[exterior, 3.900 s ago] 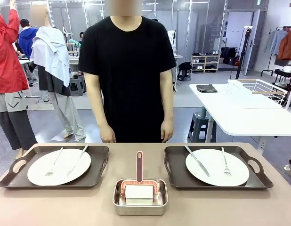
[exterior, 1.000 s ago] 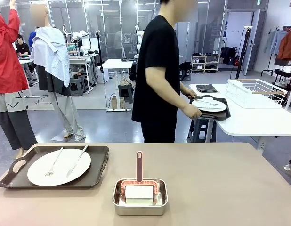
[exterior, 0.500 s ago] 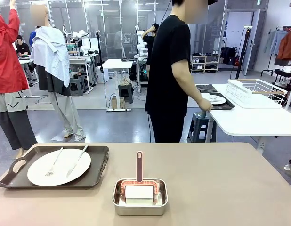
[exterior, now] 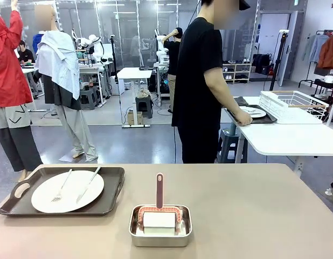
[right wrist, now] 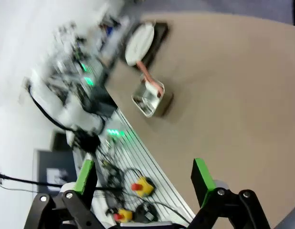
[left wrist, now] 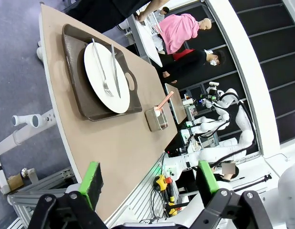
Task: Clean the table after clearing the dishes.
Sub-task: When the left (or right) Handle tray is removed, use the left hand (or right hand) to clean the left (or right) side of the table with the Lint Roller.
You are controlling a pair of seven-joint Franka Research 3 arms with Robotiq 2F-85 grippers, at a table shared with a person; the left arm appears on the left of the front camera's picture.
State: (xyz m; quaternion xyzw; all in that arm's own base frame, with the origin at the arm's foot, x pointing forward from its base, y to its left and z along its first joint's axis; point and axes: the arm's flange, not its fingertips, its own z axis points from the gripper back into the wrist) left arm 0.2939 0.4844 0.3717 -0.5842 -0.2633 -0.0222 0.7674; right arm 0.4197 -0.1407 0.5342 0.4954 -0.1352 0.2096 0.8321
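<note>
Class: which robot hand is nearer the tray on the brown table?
Left. The left hand hangs by the tray's end of the table; the right hand sits beyond the steel pan.

plate (exterior: pixel 67 191) on tray (exterior: pixel 112 188) at table (exterior: pixel 252 216) left, pan (exterior: pixel 160 240) front centre

- Far beyond the fingers of the right gripper (right wrist: pixel 143 177), plate (right wrist: pixel 139 38) and tray (right wrist: pixel 160 29) are motion-blurred, detail unreadable.
- Finger bases of the left gripper (left wrist: pixel 148 180) cut off at bottom edge.
</note>
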